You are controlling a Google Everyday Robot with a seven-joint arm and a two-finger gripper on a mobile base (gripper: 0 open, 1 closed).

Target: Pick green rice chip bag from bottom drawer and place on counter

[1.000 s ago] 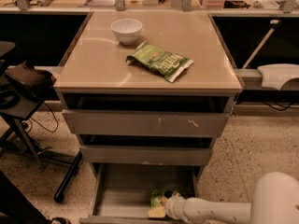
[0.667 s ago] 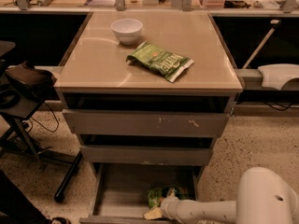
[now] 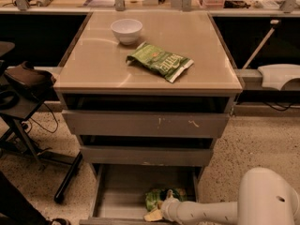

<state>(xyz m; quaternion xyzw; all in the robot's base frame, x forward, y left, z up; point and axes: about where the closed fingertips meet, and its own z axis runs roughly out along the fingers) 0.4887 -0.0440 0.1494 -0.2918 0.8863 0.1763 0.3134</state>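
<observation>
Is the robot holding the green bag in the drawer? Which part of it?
I cannot tell. The hand is down in the bottom drawer, right at the near edge of the chip bag, but whether it has a grip on it doesn't show.

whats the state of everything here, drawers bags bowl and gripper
bottom drawer, pulled open
middle drawer, pushed in
top drawer, pushed in
green rice chip bag, lying in the bottom drawer, not yet lifted
gripper, down in the bottom drawer, at the chip bag
long green bag, lying flat on the counter
bowl, upright on the counter
</observation>
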